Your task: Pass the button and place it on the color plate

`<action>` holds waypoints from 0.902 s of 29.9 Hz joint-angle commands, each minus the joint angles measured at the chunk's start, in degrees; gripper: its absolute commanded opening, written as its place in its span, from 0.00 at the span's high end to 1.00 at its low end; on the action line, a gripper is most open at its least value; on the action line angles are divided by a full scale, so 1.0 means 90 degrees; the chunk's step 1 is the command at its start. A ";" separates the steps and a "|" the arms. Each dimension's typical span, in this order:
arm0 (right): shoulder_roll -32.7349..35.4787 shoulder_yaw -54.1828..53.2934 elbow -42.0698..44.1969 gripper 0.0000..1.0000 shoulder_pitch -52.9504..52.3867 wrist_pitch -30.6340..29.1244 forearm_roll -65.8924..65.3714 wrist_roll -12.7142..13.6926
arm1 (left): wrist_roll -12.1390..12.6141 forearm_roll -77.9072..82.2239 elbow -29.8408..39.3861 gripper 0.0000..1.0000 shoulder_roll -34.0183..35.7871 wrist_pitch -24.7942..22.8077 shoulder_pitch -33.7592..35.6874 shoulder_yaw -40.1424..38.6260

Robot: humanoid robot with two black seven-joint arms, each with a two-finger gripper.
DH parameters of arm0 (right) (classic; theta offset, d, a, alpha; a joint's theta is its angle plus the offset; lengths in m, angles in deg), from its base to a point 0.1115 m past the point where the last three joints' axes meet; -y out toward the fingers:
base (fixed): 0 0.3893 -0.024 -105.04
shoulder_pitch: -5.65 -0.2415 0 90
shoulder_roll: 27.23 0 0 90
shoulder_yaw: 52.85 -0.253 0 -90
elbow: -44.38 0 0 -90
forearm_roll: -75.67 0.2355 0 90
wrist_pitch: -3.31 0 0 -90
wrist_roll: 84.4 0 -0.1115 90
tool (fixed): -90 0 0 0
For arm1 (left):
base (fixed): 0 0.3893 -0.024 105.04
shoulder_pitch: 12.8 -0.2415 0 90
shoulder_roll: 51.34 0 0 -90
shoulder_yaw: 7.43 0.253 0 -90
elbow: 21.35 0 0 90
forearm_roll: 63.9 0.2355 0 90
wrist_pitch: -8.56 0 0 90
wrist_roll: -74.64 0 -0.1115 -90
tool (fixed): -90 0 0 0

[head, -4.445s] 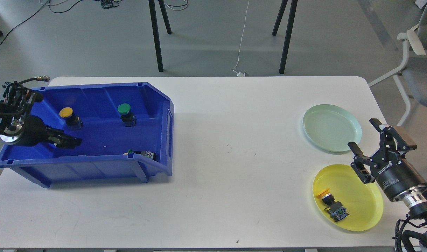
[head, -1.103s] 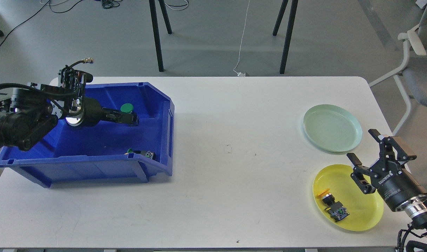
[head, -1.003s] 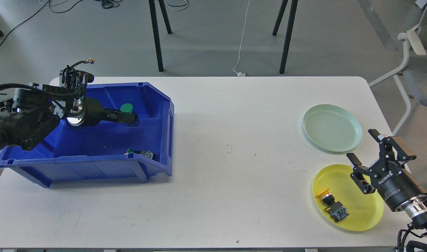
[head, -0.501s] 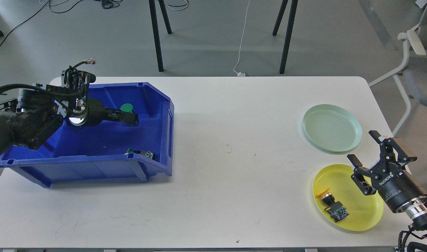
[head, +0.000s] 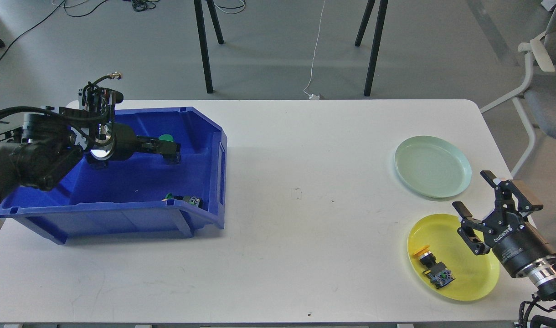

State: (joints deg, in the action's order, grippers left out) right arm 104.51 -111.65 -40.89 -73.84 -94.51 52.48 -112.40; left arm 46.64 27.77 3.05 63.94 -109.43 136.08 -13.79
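The green button (head: pixel 167 138) stands upright at the far side of the blue bin (head: pixel 123 214), on the worktop's left. The left gripper (head: pixel 166 149) has its fingers closed around the button's black body, directly below the cap; the right gripper (head: pixel 481 200), spread wide, waits far right.

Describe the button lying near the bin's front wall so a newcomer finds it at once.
Find the blue bin on the table's left. Just behind its front wall, toward the right corner, a button lies tipped on its side. The green-capped button farther back sits at the left gripper.
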 commanded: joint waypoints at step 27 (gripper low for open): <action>-0.0008 -0.0010 0.0070 0.08 0.0043 0.0000 0.0009 0.0000 | 0.0000 -0.0029 0.0013 0.25 -0.0075 0.0000 -0.0009 0.0013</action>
State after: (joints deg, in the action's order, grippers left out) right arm 104.51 -111.73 -40.51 -73.45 -94.51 52.49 -112.40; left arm 46.64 27.49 3.09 63.26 -109.44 136.08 -13.69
